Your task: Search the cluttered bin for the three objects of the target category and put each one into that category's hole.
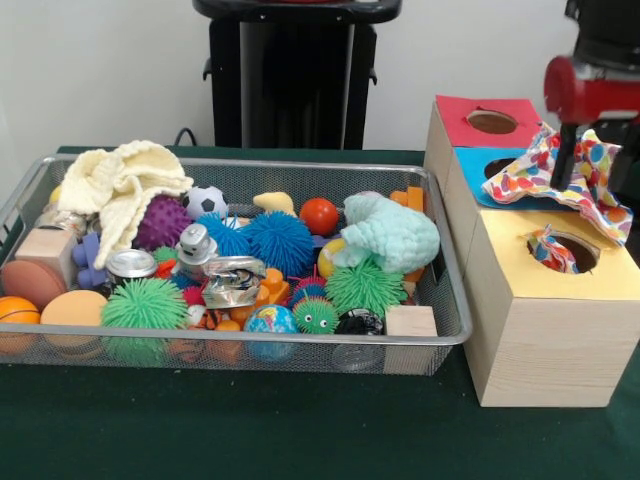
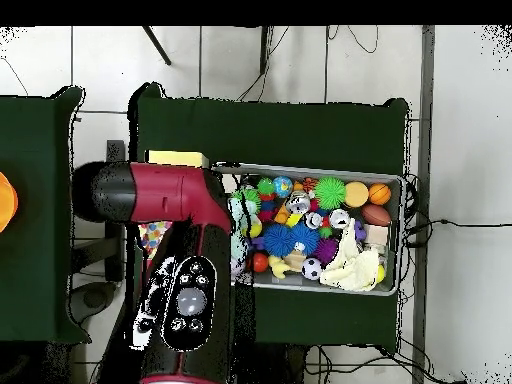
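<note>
The wire mesh bin (image 1: 300, 339) is full of toys. My gripper (image 1: 570, 180) is at the right, above the boxes, partly open at a white polka-dot cloth (image 1: 600, 165). The cloth hangs over the blue-topped and yellow-topped boxes, just behind the yellow top's hole (image 1: 583, 256). A second polka-dot cloth (image 1: 553, 250) is stuffed into that hole and sticks out of it. A cream knitted cloth (image 1: 120, 185) lies at the bin's far left and a mint knitted cloth (image 1: 395, 232) at its right. In the overhead view the arm hides the boxes; a bit of polka-dot cloth (image 2: 153, 236) shows beside it.
The red-topped box (image 1: 480, 122) and blue-topped box (image 1: 478, 165) stand behind the yellow-topped box (image 1: 540, 320). The bin (image 2: 400, 182) holds spiky rubber balls (image 1: 278, 240), a crushed can (image 1: 232, 280), wooden blocks (image 1: 410, 322), a small football (image 1: 205, 202) and orange balls (image 1: 72, 308).
</note>
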Action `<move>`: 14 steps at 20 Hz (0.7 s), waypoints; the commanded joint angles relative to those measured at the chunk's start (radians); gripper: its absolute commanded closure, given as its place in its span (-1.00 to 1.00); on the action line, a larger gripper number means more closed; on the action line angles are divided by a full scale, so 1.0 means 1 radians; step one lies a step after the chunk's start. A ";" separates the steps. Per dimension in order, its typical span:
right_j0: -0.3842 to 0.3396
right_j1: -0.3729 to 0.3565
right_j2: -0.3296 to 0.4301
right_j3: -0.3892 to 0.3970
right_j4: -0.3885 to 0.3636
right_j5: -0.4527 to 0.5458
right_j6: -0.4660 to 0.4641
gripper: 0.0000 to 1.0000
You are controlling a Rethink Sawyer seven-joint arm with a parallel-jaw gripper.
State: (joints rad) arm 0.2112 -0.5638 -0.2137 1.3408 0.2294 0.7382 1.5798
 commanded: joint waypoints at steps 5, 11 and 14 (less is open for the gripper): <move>0.002 -0.060 0.017 0.151 0.043 0.065 0.272 -1.00; -0.007 -0.060 0.025 0.165 0.046 0.056 0.249 -1.00; -0.023 -0.043 0.044 0.181 0.048 0.014 0.228 -1.00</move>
State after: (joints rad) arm 0.2265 -0.6377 -0.2160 1.3592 0.2558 0.7388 1.5802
